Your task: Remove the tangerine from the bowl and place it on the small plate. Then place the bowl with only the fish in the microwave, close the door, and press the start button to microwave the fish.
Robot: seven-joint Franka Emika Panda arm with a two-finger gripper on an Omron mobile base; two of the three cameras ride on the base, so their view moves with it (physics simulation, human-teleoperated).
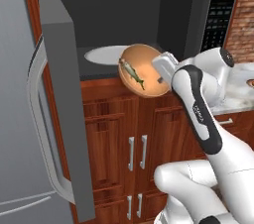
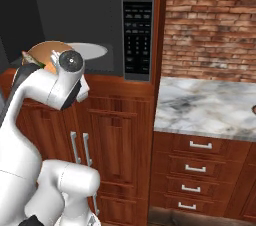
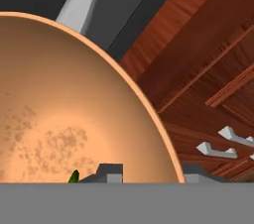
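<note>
The orange-tan bowl (image 1: 144,77) hangs steeply tilted in front of the open microwave (image 1: 129,15), its lower edge below the sill. The fish (image 1: 133,73) lies across its inside. My gripper (image 1: 160,78) is shut on the bowl's right rim. In the hand view one fingertip (image 3: 110,172) is inside the bowl (image 3: 74,109) and the other outside, with a green tip of the fish (image 3: 73,176) beside them. The white turntable (image 1: 101,54) lies bare behind the bowl. The door (image 1: 64,94) stands wide open to the left. The tangerine and the small plate are out of view.
A grey fridge (image 1: 15,119) stands left of the door. Brown cabinet doors (image 1: 124,139) run under the microwave. The keypad panel (image 2: 137,30) is on the microwave's right, and a marble counter (image 2: 205,105) stretches beyond it below a brick wall.
</note>
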